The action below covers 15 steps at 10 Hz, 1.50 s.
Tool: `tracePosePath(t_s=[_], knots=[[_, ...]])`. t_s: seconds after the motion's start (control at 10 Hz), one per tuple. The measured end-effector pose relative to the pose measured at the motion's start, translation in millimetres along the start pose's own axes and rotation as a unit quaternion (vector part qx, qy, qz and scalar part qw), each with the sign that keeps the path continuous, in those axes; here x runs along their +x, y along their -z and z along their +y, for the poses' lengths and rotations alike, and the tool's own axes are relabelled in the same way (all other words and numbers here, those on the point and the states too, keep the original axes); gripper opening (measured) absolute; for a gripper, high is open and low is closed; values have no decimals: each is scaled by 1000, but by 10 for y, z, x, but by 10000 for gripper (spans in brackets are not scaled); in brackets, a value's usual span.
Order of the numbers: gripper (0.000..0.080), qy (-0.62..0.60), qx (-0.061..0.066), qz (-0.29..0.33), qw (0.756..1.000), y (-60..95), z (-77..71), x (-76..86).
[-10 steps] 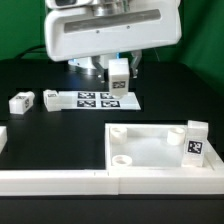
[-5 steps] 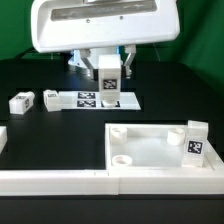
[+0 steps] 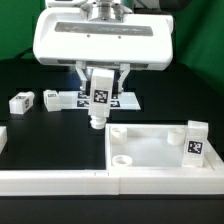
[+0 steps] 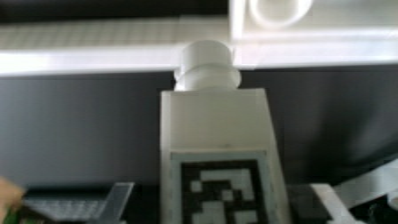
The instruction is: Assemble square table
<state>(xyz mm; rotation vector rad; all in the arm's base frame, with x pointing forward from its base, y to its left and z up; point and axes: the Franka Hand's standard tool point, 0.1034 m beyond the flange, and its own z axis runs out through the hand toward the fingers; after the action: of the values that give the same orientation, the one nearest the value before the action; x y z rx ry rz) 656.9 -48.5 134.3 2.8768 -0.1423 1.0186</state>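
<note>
White tagged leg [image 3: 99, 98] is hanging peg-down, clenched in the tool [image 3: 101, 82], over the bench [image 3: 50, 140] near the tabletop [image 3: 160, 150]. The peg is looking offset from the corner socket [image 3: 119, 131]; descending now could be jamming it against the rim.
</note>
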Motion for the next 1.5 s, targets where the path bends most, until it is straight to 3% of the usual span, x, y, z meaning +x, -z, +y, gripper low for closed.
tracePosePath(t_s=[0.1, 0.2, 0.4, 0.5, 0.8, 0.9, 1.0, 1.3, 1.5], knots=[[285, -9, -2, 22, 1000, -54, -95, -16], [285, -11, 11, 13, 1000, -141, -273, -131], [285, -35, 31, -19, 999, -116, -559, -206], [285, -27, 23, -16, 999, -124, -515, -204], [285, -15, 22, -18, 999, -146, -446, -220], [285, 3, 26, -17, 1000, -175, -272, -190], [285, 3, 43, -26, 999, -202, -213, -178], [285, -14, 60, -22, 998, -210, -197, -79], [285, -17, 58, -7, 998, -269, -343, -138]])
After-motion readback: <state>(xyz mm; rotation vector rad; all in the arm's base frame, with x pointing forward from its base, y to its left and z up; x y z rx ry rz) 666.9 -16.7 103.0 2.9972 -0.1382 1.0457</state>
